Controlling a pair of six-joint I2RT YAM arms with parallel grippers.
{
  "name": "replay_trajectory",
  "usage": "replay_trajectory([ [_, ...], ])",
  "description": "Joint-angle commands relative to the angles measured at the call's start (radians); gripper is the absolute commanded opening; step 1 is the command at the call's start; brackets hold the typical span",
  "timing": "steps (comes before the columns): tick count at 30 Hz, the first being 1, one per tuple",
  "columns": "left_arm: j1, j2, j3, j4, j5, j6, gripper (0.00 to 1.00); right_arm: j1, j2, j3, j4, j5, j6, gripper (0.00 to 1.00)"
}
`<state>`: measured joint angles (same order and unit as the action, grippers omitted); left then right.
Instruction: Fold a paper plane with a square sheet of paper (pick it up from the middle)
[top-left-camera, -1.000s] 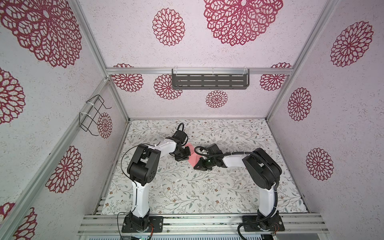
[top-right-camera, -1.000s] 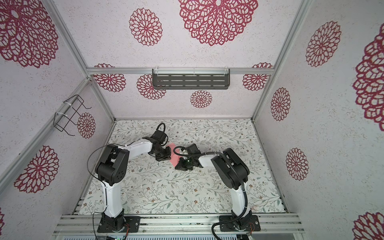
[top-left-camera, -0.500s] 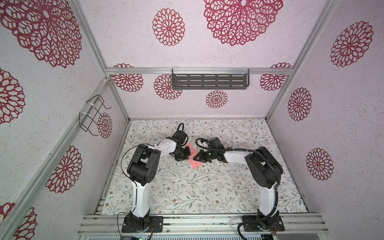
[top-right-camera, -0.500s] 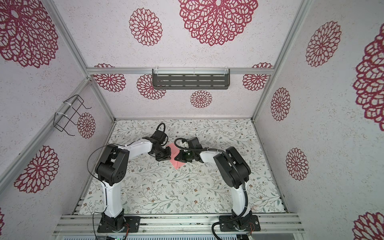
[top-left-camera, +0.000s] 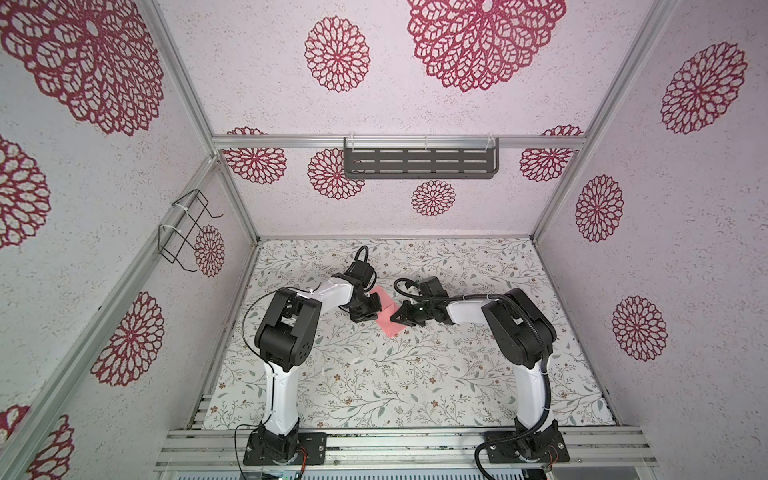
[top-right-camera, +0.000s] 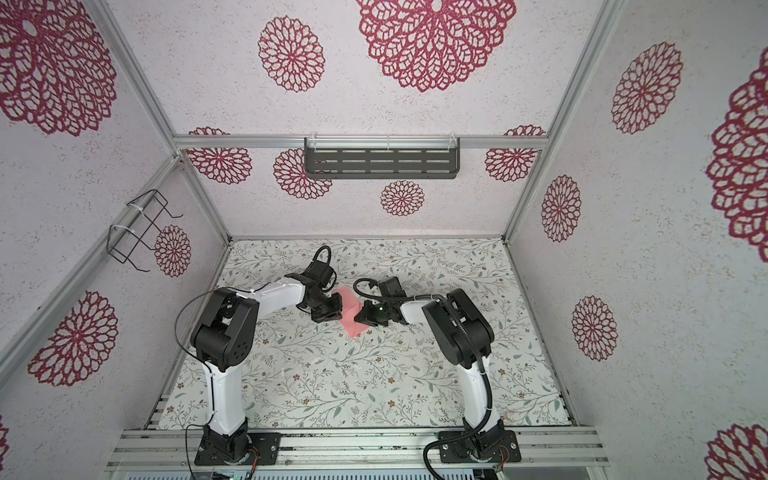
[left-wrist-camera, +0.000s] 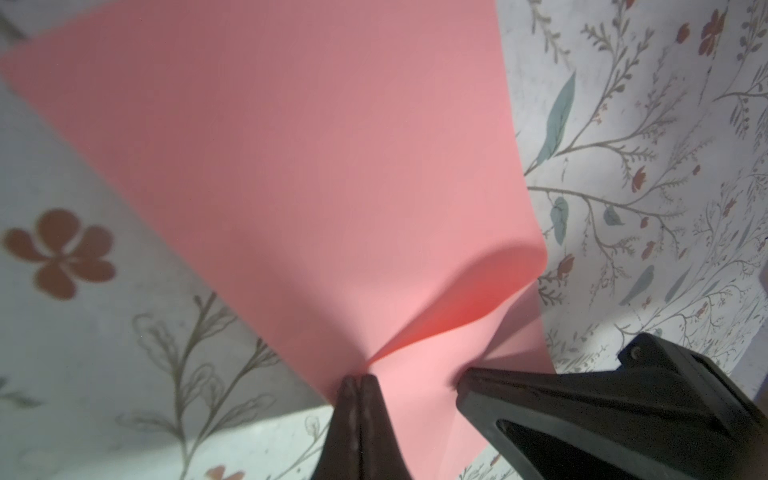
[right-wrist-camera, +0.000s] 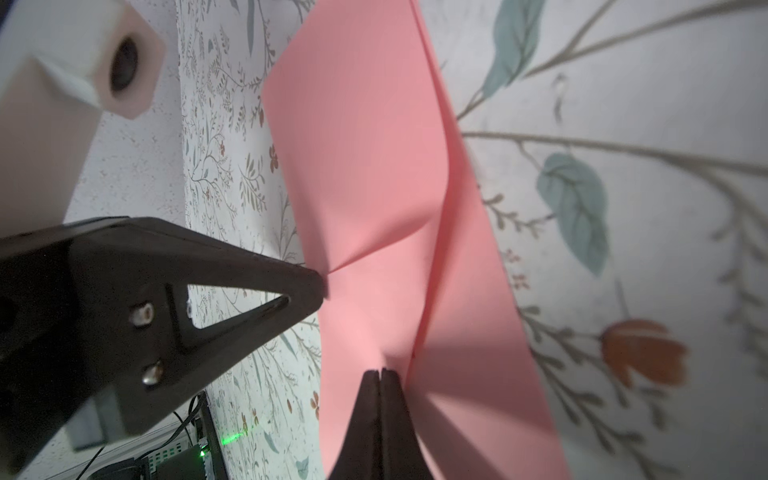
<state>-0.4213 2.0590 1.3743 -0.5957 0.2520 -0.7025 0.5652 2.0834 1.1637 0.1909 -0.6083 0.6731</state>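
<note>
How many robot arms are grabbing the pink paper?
2. In the middle of the table, the left end effector pinches the square sheet of paper from its left side, and the right end effector pinches it from its right. No other arms show.

A robotics lab test cell, dressed up as a room. Boxed in by an aluminium frame (top-left-camera: 291, 141) and panels (top-left-camera: 257, 83) papered with red medallions; floral sheet over the surface (top-left-camera: 415, 374). Slotted dark shelf (top-left-camera: 419, 162) at 12 o'clock, wire rack (top-left-camera: 183, 230) at 9 o'clock. Left arm (top-left-camera: 282, 395) and right arm (top-left-camera: 532, 395) bolted to a metal rail (top-left-camera: 407, 446) at 6 o'clock.
</note>
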Motion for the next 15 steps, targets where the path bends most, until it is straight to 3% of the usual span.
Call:
replay_trajectory([
  [1, -0.005, -0.01, -0.014, -0.048, -0.067, 0.014, 0.0, -0.008, -0.006, -0.043, -0.027, 0.051, 0.033, 0.01],
  [3, -0.01, -0.059, -0.002, -0.015, -0.058, 0.006, 0.0, -0.007, -0.005, -0.057, 0.008, 0.045, 0.071, 0.01],
  [8, -0.03, -0.214, -0.076, 0.086, -0.031, -0.05, 0.17, 0.004, -0.024, -0.085, 0.073, 0.025, 0.167, 0.0],
  [15, -0.087, -0.27, -0.257, 0.259, 0.143, -0.175, 0.2, 0.005, -0.052, -0.119, 0.201, -0.031, 0.306, 0.01],
])
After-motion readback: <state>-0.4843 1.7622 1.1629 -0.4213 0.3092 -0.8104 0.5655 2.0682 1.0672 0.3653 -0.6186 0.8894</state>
